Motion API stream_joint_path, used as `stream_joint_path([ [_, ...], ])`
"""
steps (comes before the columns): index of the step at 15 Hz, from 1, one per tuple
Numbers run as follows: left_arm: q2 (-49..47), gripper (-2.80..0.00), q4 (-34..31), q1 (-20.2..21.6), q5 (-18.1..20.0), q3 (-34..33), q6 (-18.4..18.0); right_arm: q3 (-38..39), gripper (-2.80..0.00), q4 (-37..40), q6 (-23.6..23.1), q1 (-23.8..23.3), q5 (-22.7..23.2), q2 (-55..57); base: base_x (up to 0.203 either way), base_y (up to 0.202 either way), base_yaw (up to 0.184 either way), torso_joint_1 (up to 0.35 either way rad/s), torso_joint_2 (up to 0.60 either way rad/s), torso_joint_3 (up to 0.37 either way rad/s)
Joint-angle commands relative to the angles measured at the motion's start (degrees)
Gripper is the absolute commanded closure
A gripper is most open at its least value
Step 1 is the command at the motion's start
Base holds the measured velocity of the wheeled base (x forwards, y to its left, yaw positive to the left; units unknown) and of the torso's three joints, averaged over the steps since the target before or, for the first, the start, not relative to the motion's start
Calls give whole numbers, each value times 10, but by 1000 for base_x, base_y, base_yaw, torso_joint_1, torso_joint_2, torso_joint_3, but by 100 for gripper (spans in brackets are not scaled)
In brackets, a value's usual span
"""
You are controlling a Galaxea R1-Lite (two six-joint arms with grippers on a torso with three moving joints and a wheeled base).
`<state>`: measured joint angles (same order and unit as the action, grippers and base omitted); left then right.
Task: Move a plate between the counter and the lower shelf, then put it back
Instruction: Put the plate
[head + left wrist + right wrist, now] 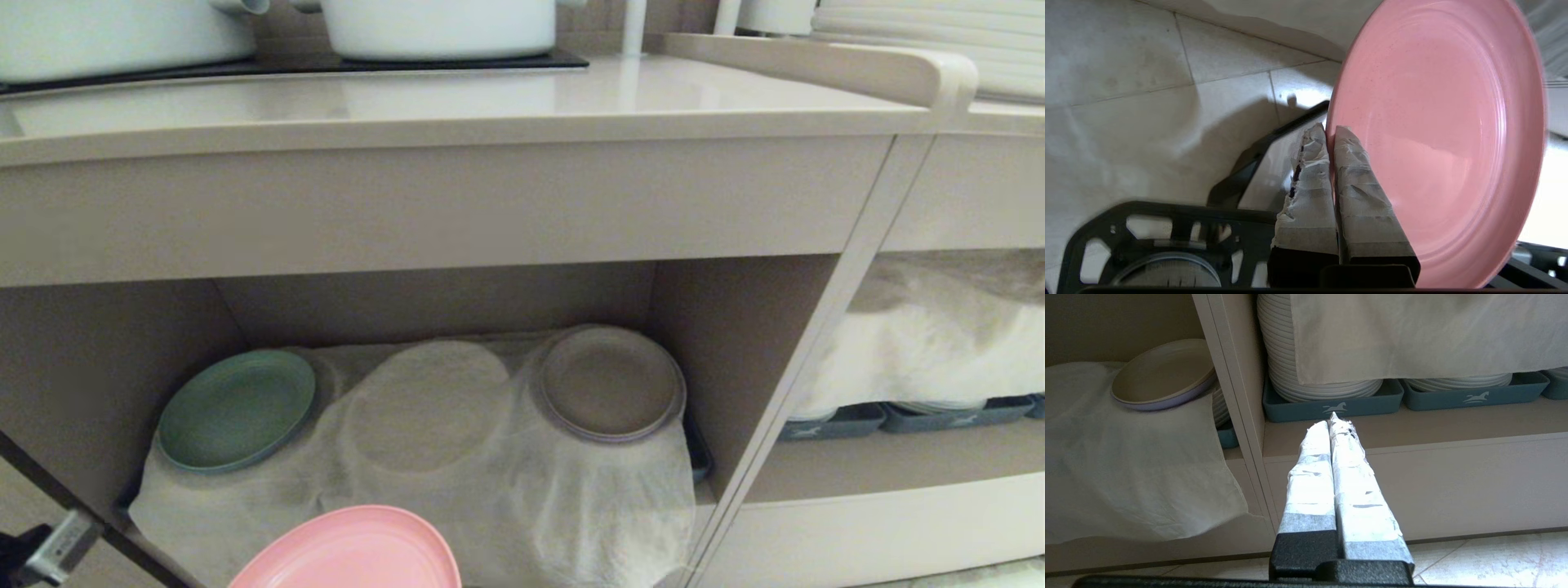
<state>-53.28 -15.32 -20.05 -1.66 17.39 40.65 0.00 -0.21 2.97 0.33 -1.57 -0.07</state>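
The pink plate (pixel 351 551) hangs low in front of the lower shelf (pixel 735 343), only its upper part showing at the bottom edge of the head view. In the left wrist view my left gripper (pixel 1331 130) is shut on the rim of the plate (pixel 1437 143), one taped finger on each face, above the tiled floor. The beige counter (pixel 490 106) runs across above the shelf. My right gripper (pixel 1331 418) is shut and holds nothing, parked low in front of the neighbouring shelf.
On the shelf's white cloth (pixel 424 482) lie a green plate (pixel 237 408) and a beige plate (pixel 611 384). White pots (pixel 441 24) stand on the black hob (pixel 326 64). To the right, grey trays (pixel 1331 404) hold stacked white plates under a cloth.
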Motion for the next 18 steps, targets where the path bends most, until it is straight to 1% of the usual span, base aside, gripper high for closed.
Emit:
stream_joint_path([
  [1, 26, 0, -27, 0, 0, 4, 13, 0, 0, 0, 0, 0, 0, 1, 0, 0, 0, 0, 0, 0],
  [3, 38, 0, -45, 0, 0, 4, 28, 0, 0, -1, 0, 0, 0, 1, 0, 0, 0, 0, 0, 0],
  [4, 42, 0, -51, 0, 0, 4, 31, 0, 0, -1, 0, 0, 0, 1, 0, 0, 0, 0, 0, 0],
  [18, 110, 0, -60, -1, 0, 0, 29, 0, 0, -1, 0, 0, 0, 1, 0, 0, 0, 0, 0, 0],
])
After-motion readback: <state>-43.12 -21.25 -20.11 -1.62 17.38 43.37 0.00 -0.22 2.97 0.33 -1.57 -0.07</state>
